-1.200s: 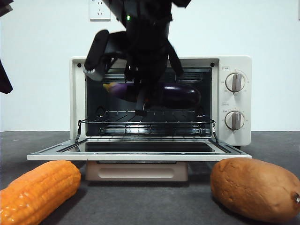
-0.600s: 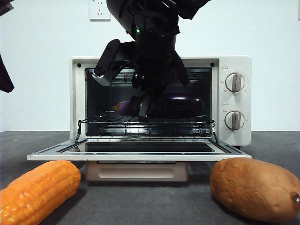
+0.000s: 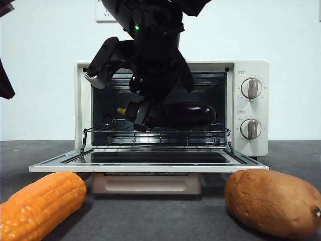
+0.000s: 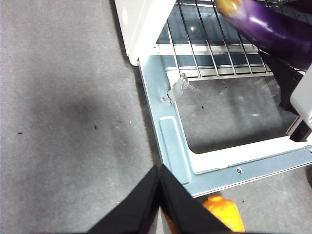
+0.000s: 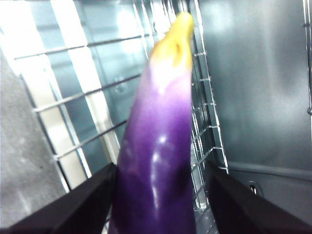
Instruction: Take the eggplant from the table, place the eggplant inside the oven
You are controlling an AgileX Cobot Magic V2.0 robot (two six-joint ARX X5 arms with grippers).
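Glossy dark purple eggplant point(image 3: 188, 115) lowered onto wire rack point(image 3: 155, 131) since earlier; right gripper point(image 5: 158, 204) jaws parted beside it, grip uncertain.

Eggplant on the oven rack

The glossy dark purple eggplant point(image 3: 188, 115) lies lengthwise on the wire rack inside the cream-white oven point(image 3: 251, 108), yellowish stem end toward the left wall; the oven stands on the dark grey table point(image 3: 165, 216), its door folded down flat

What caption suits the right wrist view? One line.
Right gripper open around glossy purple eggplant over cream oven's wire rack.
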